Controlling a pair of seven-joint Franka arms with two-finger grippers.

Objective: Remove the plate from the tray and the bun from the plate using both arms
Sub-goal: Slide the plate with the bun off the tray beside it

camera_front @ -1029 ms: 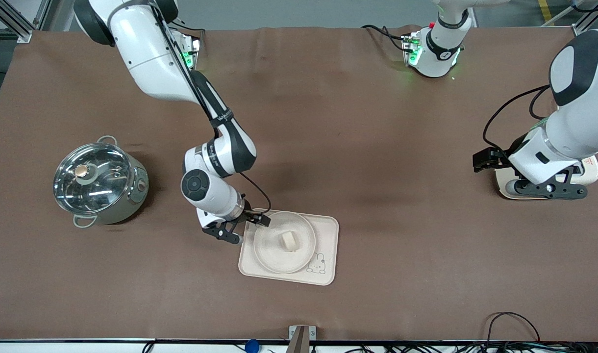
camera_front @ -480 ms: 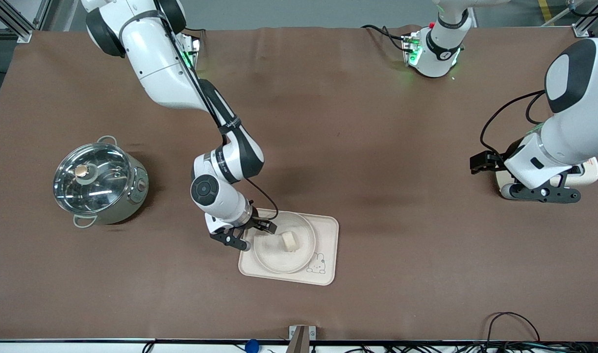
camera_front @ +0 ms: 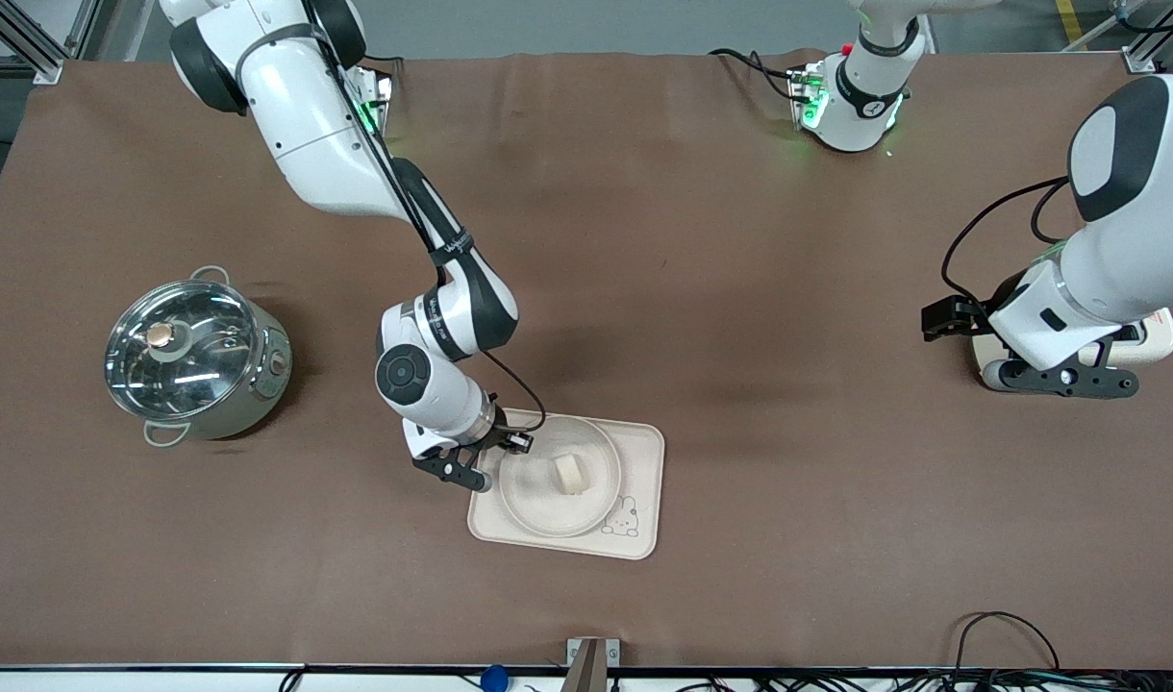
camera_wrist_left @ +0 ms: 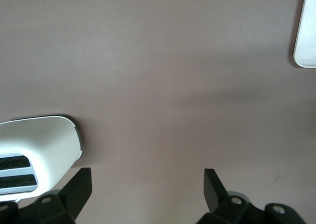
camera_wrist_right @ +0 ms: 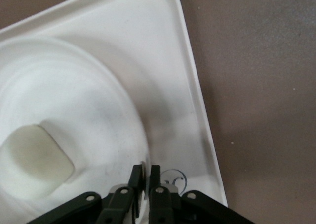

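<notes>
The round cream-white plate (camera_front: pixel 548 505) lies on the rectangular cream tray (camera_front: pixel 642 447) with the rabbit drawing. The pale bun (camera_front: pixel 569 473) sits on the plate near its middle. My right gripper (camera_front: pixel 511 444) is at the plate's edge toward the right arm's end, shut on the rim. In the right wrist view the gripper (camera_wrist_right: pixel 147 177) pinches the plate's rim (camera_wrist_right: pixel 140 130), with the bun (camera_wrist_right: pixel 34 159) and tray (camera_wrist_right: pixel 190 85) in sight. My left gripper (camera_front: pixel 942 317) waits open and empty over bare table at the left arm's end; the left wrist view shows it (camera_wrist_left: pixel 147 184) spread wide.
A steel pot with a glass lid (camera_front: pixel 197 358) stands toward the right arm's end. A cream-white appliance (camera_front: pixel 1159 341) sits under the left arm, also seen in the left wrist view (camera_wrist_left: pixel 39 140). Brown cloth covers the table.
My right gripper has shifted a little along the plate's rim toward the front camera and closed on it. The left arm shifted slightly a second ago and has held still since.
</notes>
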